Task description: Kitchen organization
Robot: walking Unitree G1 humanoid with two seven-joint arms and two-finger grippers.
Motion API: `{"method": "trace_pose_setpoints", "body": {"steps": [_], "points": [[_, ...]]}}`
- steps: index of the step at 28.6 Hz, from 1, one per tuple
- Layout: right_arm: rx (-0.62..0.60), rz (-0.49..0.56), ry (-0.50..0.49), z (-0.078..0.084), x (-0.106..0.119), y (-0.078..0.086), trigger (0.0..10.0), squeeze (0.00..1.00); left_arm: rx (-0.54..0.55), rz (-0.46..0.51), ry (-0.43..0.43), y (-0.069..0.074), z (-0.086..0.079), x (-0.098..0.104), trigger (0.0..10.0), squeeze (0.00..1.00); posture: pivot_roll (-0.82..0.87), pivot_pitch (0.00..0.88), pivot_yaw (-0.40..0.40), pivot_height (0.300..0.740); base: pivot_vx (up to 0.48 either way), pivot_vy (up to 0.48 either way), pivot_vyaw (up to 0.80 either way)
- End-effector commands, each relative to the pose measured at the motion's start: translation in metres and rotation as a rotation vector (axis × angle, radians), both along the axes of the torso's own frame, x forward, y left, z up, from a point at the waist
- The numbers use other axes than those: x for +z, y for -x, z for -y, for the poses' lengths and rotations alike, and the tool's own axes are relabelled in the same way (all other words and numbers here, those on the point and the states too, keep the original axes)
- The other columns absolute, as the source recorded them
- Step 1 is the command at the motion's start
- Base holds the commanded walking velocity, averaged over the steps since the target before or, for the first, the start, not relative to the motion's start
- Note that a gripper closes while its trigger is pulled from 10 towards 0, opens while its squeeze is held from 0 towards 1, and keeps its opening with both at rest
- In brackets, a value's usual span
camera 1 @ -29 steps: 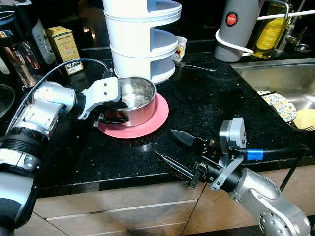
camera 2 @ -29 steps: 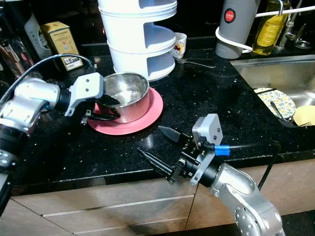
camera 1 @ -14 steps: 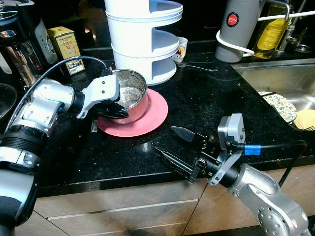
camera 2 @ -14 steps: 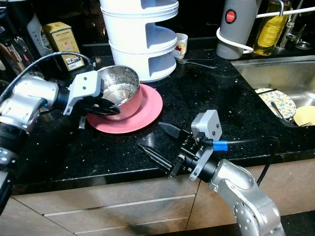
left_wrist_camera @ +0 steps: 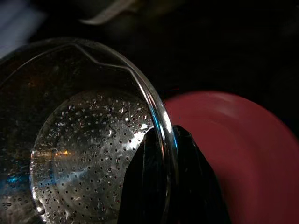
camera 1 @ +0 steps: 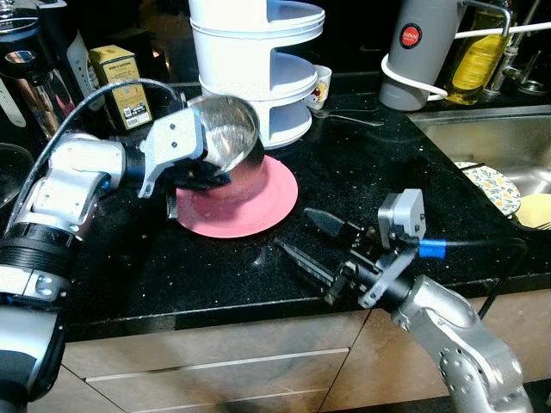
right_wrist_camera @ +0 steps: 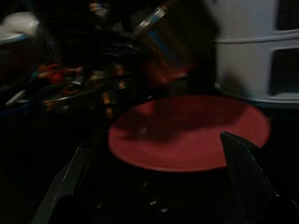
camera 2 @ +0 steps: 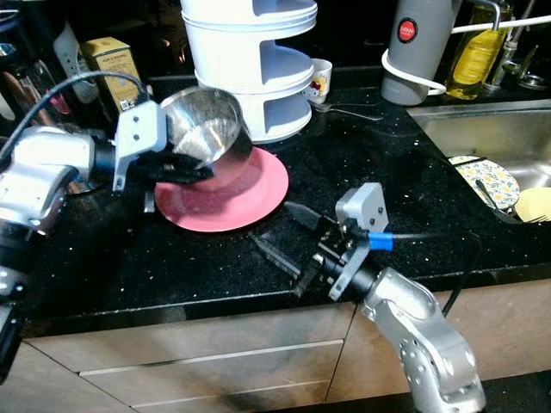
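**Colander lifted clear of the pink plate**

Left of centre, the left pincer [camera 1: 200,176] pinches the rim of a steel colander [camera 1: 225,138], held tilted above the pink plate [camera 1: 258,202] on the black counter [camera 1: 370,163]. The right pincer [camera 1: 312,241], lower centre, hovers spread and empty. Risk: gripped at one rim point only, the colander could pivot or slip, striking the plate or the white tiered stand [camera 1: 267,69] just behind. The left wrist view reveals its perforated, wet base [left_wrist_camera: 88,154]; the head views do not.
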State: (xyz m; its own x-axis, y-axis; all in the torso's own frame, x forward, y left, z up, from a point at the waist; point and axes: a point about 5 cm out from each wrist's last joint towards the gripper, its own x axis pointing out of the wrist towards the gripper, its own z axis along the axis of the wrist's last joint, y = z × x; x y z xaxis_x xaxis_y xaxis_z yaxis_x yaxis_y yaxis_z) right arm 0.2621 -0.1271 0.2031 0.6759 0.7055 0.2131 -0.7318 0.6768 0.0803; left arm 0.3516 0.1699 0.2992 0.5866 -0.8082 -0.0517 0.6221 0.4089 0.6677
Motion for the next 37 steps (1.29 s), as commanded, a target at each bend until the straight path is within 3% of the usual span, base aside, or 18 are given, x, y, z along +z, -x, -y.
{"method": "trace_pose_setpoints", "body": {"steps": [1, 2, 3, 4, 9, 16, 28, 37], "points": [[-0.020, -0.002, -0.005, 0.001, -0.002, -0.002, 10.0, 0.00, 0.057, 0.001, 0.025, -0.001, -0.002, -0.003, 0.0, 0.00, -0.05, 0.000, 0.010, 0.740, 0.000, 0.000, 0.00], [-0.022, -0.005, -0.007, 0.001, -0.004, -0.004, 10.0, 0.00, 0.075, 0.007, 0.034, 0.000, 0.000, -0.007, 3.1, 0.00, -0.04, 0.000, 0.010, 0.740, 0.000, 0.000, 0.00], [-0.022, -0.008, -0.010, -0.001, -0.005, -0.006, 10.0, 0.00, 0.090, -0.001, 0.054, 0.004, 0.006, -0.013, 3.9, 0.00, -0.04, 0.000, 0.011, 0.740, 0.000, 0.000, 0.00], [-0.022, -0.011, -0.011, -0.002, -0.006, -0.007, 10.0, 0.00, 0.111, -0.005, 0.061, 0.005, 0.007, -0.017, 10.0, 0.00, -0.03, 0.000, 0.014, 0.740, 0.000, 0.000, 0.00], [-0.026, -0.017, -0.023, -0.004, -0.009, -0.010, 10.0, 0.00, 0.204, 0.000, 0.038, 0.012, 0.015, -0.035, 10.0, 0.00, -0.01, 0.000, 0.022, 0.740, 0.000, 0.000, 0.00], [-0.026, -0.022, -0.046, -0.006, -0.012, -0.011, 10.0, 0.00, 0.280, 0.004, 0.036, 0.018, 0.011, -0.040, 10.0, 0.00, 0.01, 0.000, 0.026, 0.740, 0.000, -0.095, 0.00], [-0.044, 0.013, -0.088, -0.005, -0.003, -0.021, 10.0, 0.00, 0.280, 0.016, 0.108, 0.024, 0.028, -0.027, 10.0, 0.00, 0.03, 0.000, 0.005, 0.740, 0.000, -0.334, 0.00], [-0.048, 0.054, -0.154, -0.003, 0.011, -0.025, 10.0, 0.00, 0.281, 0.020, 0.127, 0.028, 0.030, -0.021, 10.0, 0.00, 0.03, 0.000, 0.005, 0.740, 0.000, -0.344, 0.00]]}}
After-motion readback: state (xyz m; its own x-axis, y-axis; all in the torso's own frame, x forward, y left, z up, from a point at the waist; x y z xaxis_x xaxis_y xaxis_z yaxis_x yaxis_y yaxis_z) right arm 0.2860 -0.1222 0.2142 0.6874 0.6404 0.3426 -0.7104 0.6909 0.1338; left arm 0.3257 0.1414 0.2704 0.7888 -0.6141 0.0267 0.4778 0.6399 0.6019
